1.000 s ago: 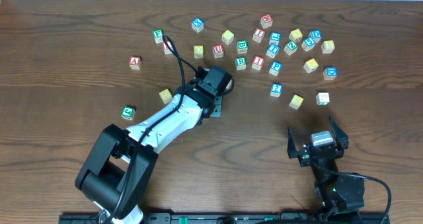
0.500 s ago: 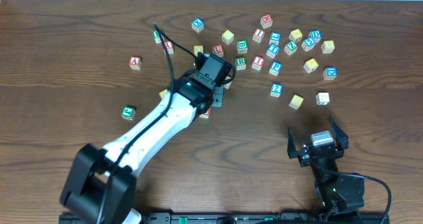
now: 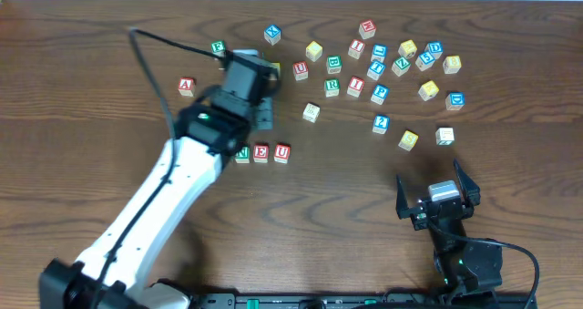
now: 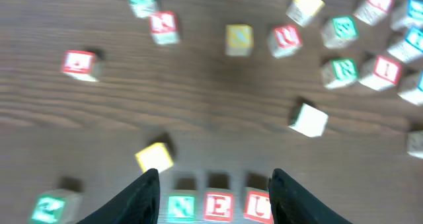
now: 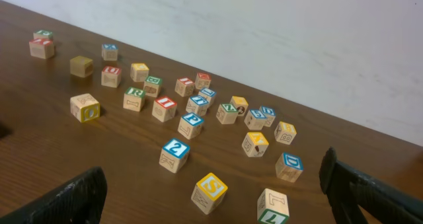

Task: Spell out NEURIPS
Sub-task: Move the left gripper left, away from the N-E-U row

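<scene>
dark wooden table (image 3: pixel 82 209) fills the overhead view. left of centre, three blocks stand in a row just beside one another: green n block (image 3: pixel 242 153), red e block (image 3: pixel 261 152), red u block (image 3: pixel 282 152). left claw (image 4: pixel 213 181) hovers over the table just beyond that row, fingers apart and nothing between them. the row shows at the bottom edge of its wrist view. in the loose scatter at upper right, green r block (image 3: pixel 332 87), red i block (image 3: pixel 355 87) and blue p block (image 3: pixel 380 94) lie side by side. yellow s block (image 3: pixel 408 139) sits lower right of them. right claw (image 3: pixel 430 177) rests at lower right, spread wide and empty, apart from every block.
</scene>
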